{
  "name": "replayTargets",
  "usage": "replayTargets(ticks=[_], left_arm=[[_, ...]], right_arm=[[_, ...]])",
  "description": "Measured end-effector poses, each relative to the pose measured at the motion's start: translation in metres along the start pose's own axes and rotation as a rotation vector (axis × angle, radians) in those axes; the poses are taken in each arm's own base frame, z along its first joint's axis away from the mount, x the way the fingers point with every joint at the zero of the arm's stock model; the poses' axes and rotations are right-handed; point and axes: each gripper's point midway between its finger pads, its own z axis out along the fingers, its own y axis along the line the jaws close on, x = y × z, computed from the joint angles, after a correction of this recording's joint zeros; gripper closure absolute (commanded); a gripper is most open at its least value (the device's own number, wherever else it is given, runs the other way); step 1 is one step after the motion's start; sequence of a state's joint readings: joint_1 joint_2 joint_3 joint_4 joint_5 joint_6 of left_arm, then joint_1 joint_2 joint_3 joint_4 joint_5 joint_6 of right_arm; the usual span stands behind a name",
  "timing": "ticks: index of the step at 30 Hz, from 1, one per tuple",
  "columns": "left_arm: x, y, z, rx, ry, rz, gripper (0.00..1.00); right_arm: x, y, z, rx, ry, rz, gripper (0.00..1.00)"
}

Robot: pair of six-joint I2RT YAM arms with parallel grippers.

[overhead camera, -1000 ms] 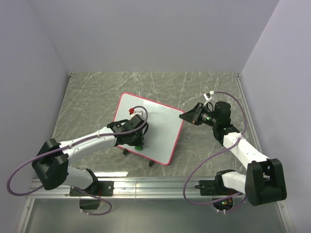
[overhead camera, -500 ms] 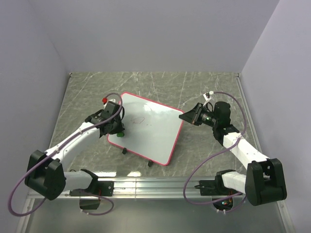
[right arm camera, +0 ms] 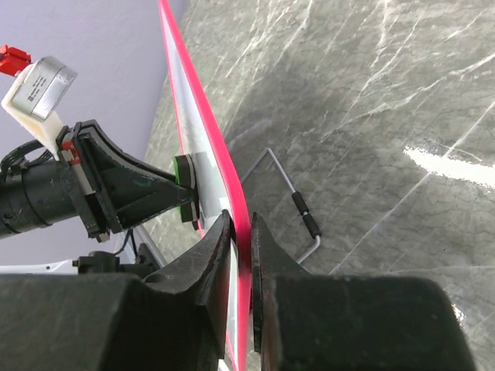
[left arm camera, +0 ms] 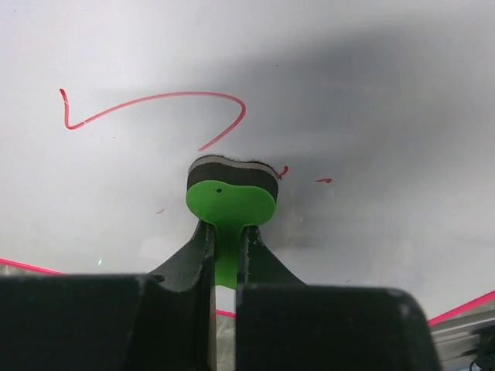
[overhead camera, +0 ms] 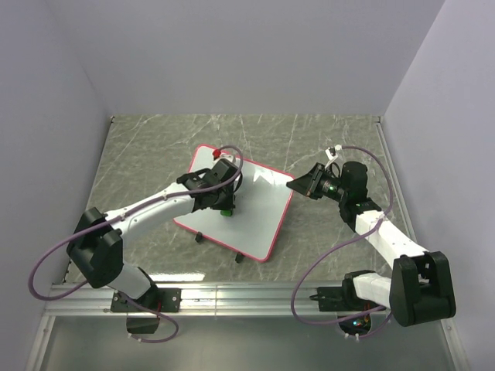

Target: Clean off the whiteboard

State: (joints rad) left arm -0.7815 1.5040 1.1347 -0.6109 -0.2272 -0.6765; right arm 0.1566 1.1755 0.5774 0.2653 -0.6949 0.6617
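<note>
The whiteboard (overhead camera: pixel 259 212) lies tilted in the middle of the table, white with a red-pink frame. My left gripper (overhead camera: pixel 225 202) is shut on the green eraser (left arm camera: pixel 230 202), whose dark pad presses on the board (left arm camera: pixel 371 116). A red curved line (left arm camera: pixel 155 99) and small red specks show ahead of the eraser. My right gripper (overhead camera: pixel 295 185) is shut on the board's right edge (right arm camera: pixel 203 131); the frame runs between its fingers (right arm camera: pixel 215 247). The eraser (right arm camera: pixel 184 199) and the left gripper also show in the right wrist view.
Two black sleeves poke out past the board's near edge. A wire stand (right arm camera: pixel 298 202) with black sleeves lies under the board on the grey marble table (overhead camera: pixel 139 154). Purple walls close in the back and sides. A metal rail (overhead camera: pixel 247 297) runs along the near edge.
My left gripper swept with the eraser from mid-board out to the left edge, then back right and farther up the board. The right arm and the board have not moved.
</note>
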Motion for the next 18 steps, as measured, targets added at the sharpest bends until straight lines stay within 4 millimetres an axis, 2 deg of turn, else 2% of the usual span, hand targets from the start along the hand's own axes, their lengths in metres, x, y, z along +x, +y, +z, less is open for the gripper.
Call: replayTargets(ticks=[3,5,7,11,13,15,18], left_arm=[[-0.004,0.005,0.000,0.004,0.004,-0.017,1.00],[-0.014,0.016,0.001,0.002,-0.002,-0.048,1.00],[-0.033,0.045,0.002,-0.029,-0.029,-0.103,1.00],[-0.067,0.118,-0.005,-0.146,-0.103,-0.207,1.00],[-0.074,0.136,-0.008,-0.175,-0.119,-0.220,1.00],[-0.074,0.141,-0.009,-0.180,-0.117,-0.210,1.00],[-0.072,0.133,-0.007,-0.144,-0.103,-0.191,1.00]], right_arm=[[0.000,0.000,0.000,0.000,0.001,0.001,1.00],[0.000,0.001,0.000,-0.002,0.002,0.002,1.00],[0.000,0.001,0.000,-0.003,0.001,0.001,1.00],[0.000,0.002,0.000,-0.006,0.002,-0.002,1.00],[0.000,0.002,0.000,-0.007,0.002,-0.002,1.00],[0.000,0.002,0.000,-0.007,0.002,-0.002,1.00],[0.000,0.002,0.000,-0.008,0.001,-0.001,1.00]])
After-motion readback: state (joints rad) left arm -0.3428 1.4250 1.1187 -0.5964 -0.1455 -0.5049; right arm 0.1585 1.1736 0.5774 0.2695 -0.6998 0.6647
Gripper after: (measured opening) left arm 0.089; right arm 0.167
